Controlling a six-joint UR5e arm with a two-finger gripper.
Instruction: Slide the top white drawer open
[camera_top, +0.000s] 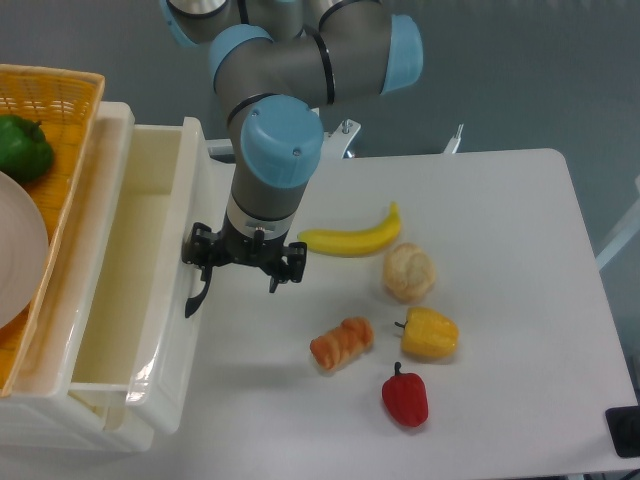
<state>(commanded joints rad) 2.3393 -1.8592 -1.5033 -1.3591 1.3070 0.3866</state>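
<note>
The top white drawer (150, 330) stands pulled out to the right of the cabinet, and its bare cream inside shows. Its curved black handle (196, 296) sticks out from the front wall. My gripper (238, 280) points down just right of the drawer front. Its jaws stand apart, with the left finger (203, 262) by the handle and the right finger (273, 284) over the table. I see nothing between the fingers. The arm's wrist hides part of the gripper body.
The lower drawer's edge (110, 428) shows under the top one. A yellow wicker basket (60, 90) on the cabinet holds a green pepper (22, 146) and a white plate (14, 250). On the table lie a banana (352, 238), a bun (409, 272), a croissant (342, 343), a yellow pepper (429, 334) and a red pepper (405, 397).
</note>
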